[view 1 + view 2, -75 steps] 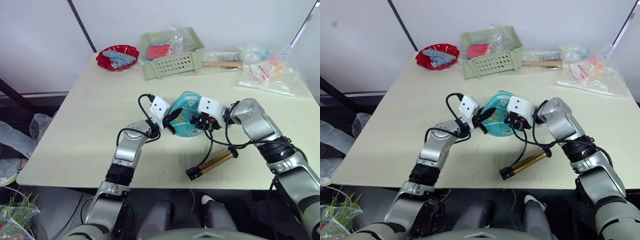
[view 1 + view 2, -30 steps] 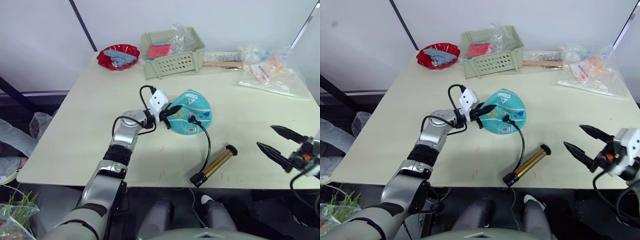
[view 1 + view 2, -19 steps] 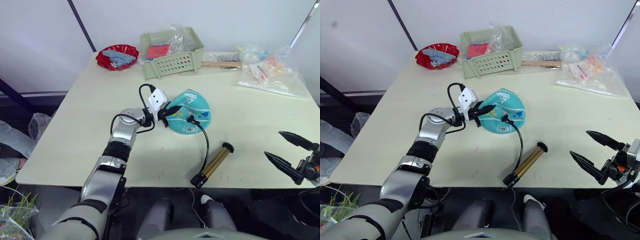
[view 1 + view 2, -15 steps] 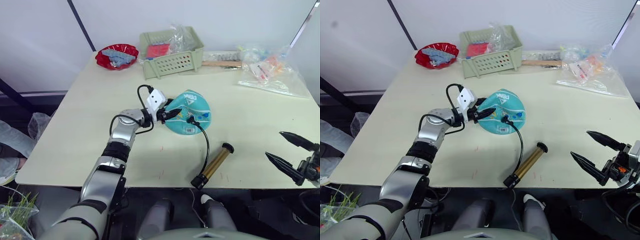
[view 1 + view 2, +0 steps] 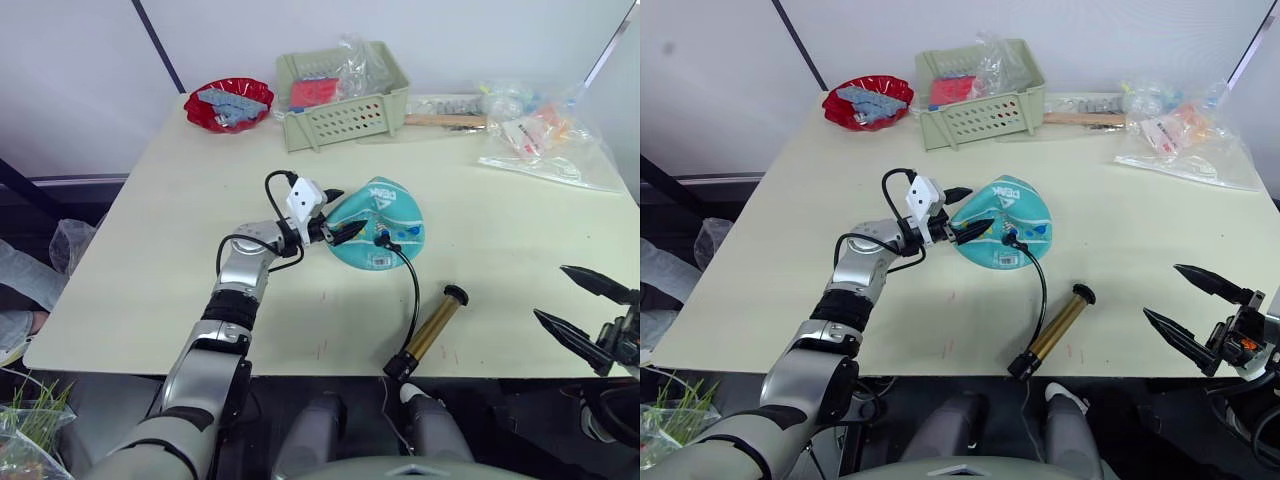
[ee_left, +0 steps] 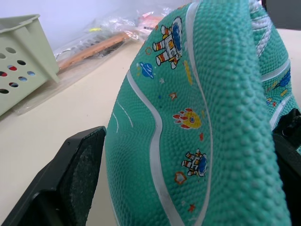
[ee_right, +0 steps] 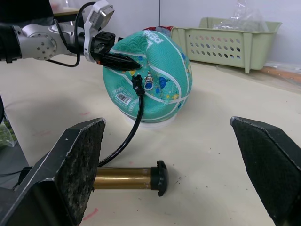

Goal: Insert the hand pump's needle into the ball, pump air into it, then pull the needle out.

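The teal ball (image 5: 380, 220) with white stripes and cartoon prints lies mid-table and looks soft and dented. My left gripper (image 5: 341, 212) is open, its fingers (image 6: 70, 174) straddling the ball's left edge (image 6: 188, 117). The gold hand pump (image 5: 432, 328) lies on the table in front of the ball. Its black hose (image 5: 415, 290) arcs up to the ball's face, where the hose tip (image 7: 137, 87) sits against the rubber. The needle is hidden there. My right gripper (image 5: 583, 312) hangs open above the table's front right part, a short way from the pump.
A red bowl (image 5: 228, 103) sits at the back left, with a green perforated basket (image 5: 340, 95) beside it. Plastic bags (image 5: 540, 135) and a wooden stick (image 5: 445, 120) lie at the back right. The table's front edge (image 5: 300, 362) is near the pump.
My left gripper has opened from its pinch on the ball's edge. My right gripper let go at the ball and pulled back to above the table's front right part. The camera tilted slightly.
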{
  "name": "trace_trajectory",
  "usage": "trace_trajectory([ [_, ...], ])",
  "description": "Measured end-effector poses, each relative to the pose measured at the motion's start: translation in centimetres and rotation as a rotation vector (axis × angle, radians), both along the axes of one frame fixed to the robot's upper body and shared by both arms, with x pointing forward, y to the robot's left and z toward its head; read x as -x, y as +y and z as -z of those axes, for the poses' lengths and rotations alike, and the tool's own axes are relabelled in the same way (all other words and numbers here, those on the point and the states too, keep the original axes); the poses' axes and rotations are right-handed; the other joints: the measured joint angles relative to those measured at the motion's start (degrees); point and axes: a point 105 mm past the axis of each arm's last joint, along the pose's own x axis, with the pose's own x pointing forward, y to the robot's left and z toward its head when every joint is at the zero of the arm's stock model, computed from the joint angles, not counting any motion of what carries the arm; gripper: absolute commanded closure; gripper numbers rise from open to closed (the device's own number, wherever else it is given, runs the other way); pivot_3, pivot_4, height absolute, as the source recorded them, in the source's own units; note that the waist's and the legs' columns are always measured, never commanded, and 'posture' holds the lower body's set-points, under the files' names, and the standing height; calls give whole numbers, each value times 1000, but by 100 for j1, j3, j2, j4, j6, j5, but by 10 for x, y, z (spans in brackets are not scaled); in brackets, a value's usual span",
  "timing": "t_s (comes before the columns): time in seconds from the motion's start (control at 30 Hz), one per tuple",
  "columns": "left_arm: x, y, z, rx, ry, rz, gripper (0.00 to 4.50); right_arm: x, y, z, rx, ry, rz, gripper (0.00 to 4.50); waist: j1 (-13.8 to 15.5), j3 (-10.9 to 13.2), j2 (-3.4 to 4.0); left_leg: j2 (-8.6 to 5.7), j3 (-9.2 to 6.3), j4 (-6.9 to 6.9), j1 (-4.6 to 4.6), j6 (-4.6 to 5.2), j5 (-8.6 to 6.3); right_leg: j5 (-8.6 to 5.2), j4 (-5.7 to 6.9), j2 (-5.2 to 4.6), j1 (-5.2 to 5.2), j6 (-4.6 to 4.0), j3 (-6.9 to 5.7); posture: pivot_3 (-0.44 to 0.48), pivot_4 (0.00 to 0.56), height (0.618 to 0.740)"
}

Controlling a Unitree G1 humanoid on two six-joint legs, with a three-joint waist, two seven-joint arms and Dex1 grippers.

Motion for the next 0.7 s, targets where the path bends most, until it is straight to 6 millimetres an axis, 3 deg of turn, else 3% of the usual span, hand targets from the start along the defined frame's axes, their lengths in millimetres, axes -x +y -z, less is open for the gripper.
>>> trace_trajectory([
  [0.4, 15, 6, -26, 114, -62, 72, 49, 0, 0, 2, -11, -2, -15, 0, -7, 3, -1, 1, 6, 0, -3, -1, 1, 7, 5, 1, -9, -11, 6, 0, 150, 740],
  [0.7, 40, 29, -38, 149, -37, 98, 49, -4, 3, -5, -49, -56, -47, 0, -16, 3, 0, 6, 15, 1, 5, -1, 1, 8, 12, 3, -9, -14, 16, 0, 150, 740],
])
